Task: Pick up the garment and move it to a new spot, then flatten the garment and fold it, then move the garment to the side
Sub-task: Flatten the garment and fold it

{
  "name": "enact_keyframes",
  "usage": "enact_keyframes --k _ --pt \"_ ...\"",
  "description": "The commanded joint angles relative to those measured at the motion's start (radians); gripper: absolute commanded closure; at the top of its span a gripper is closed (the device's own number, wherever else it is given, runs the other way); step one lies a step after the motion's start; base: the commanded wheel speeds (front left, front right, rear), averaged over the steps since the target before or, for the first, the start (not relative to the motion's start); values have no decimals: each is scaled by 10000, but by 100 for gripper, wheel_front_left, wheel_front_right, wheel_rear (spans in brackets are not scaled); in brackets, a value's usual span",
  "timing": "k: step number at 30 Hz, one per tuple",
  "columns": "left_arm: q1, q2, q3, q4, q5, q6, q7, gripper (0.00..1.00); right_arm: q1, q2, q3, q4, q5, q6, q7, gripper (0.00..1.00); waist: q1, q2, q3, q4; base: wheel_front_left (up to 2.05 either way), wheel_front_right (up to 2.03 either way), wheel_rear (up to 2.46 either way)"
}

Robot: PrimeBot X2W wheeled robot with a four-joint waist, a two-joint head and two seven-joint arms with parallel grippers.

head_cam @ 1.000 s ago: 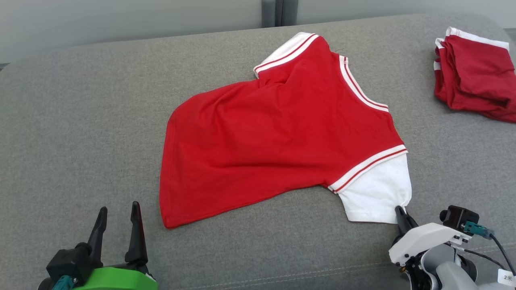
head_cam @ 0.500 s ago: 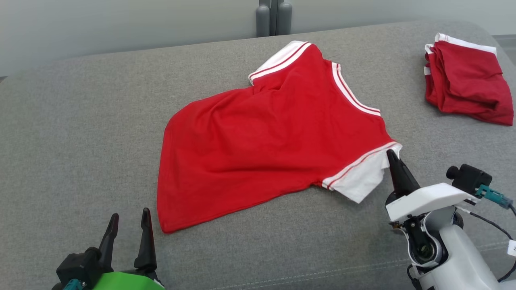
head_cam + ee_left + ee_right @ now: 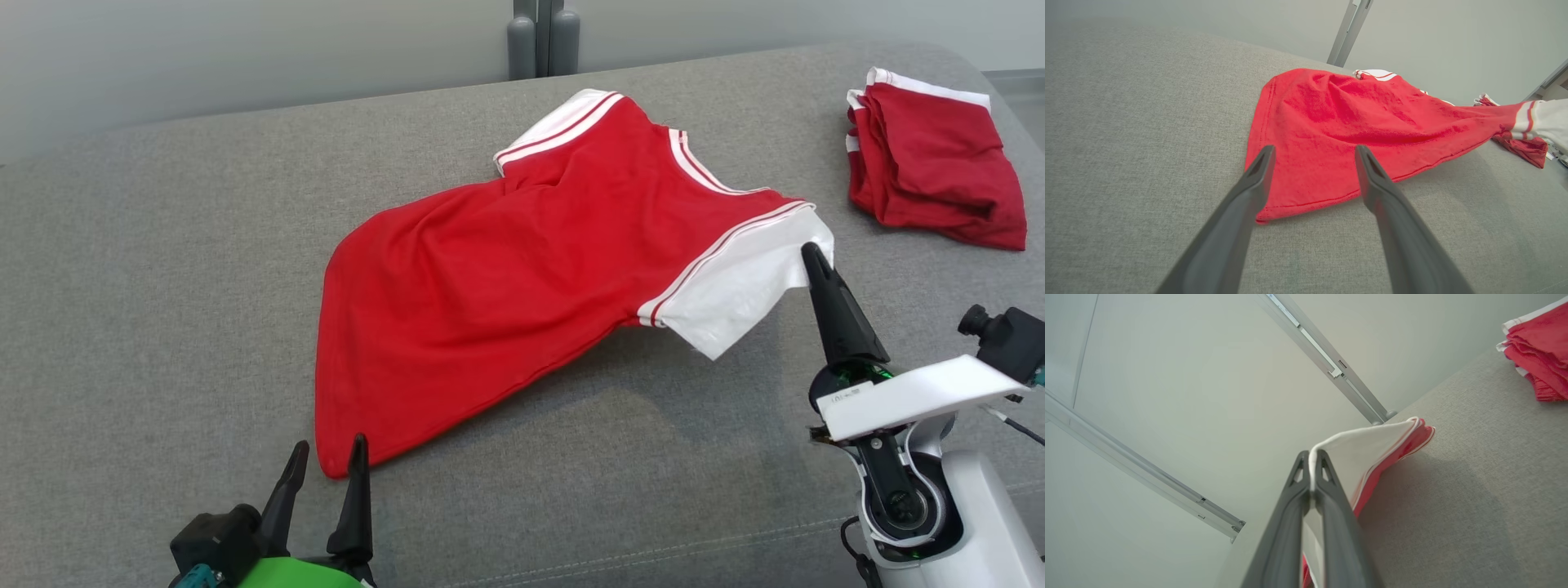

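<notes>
Since the garment is held only by the edge of its white sleeve, a fast lift could pull that thin bite free and drop the shirt in a heap. The red body lies on the grey upholstered surface, sleeve end raised off it at the right, near hem corner just in front of the left jaws. With a one-point hold the shirt would likely hang twisted. Drag on the cloth could also bunch the body rather than carry it whole. A folded red pile sits well apart at far right; a wide swing might brush it. Right jaws are fully closed on the sleeve edge, white cloth visible between the tips in the right wrist view. Right arm comes in from lower right, fingers angled up and slightly left. Left jaws are spread wide, holding nothing, low by the near hem and pointing at it; contact cannot be told.
</notes>
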Motion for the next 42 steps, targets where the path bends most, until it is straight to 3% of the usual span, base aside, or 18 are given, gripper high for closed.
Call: enact_keyframes --k 1,9,17,26,36,42 --pt "-92 -29 -9 50 -88 -51 -3 0 157 12 -85 -182 82 3 32 100 0 0 16 -11 0 0 0" --pt "4 3 -150 17 -109 -79 77 0 988 -35 -736 -1189 254 3 272 100 0 0 68 -37 0 0 0" --pt "369 -352 -490 7 -1022 -510 874 0 1314 82 -1077 -1268 -223 5 496 100 0 0 176 -198 0 0 0" --pt "348 -1055 -56 709 -2729 -528 1768 0 1075 194 -949 -1009 -497 3 491 100 0 0 235 -223 0 0 0" --pt "-379 -1820 958 1972 -5125 -1160 2002 0 974 224 -1058 -987 -668 3 541 100 0 0 282 -420 0 0 0" --pt "-833 -1979 1377 2846 -6116 -1508 1841 14 938 236 -1045 -982 -705 3 552 100 0 0 317 -558 0 0 0"
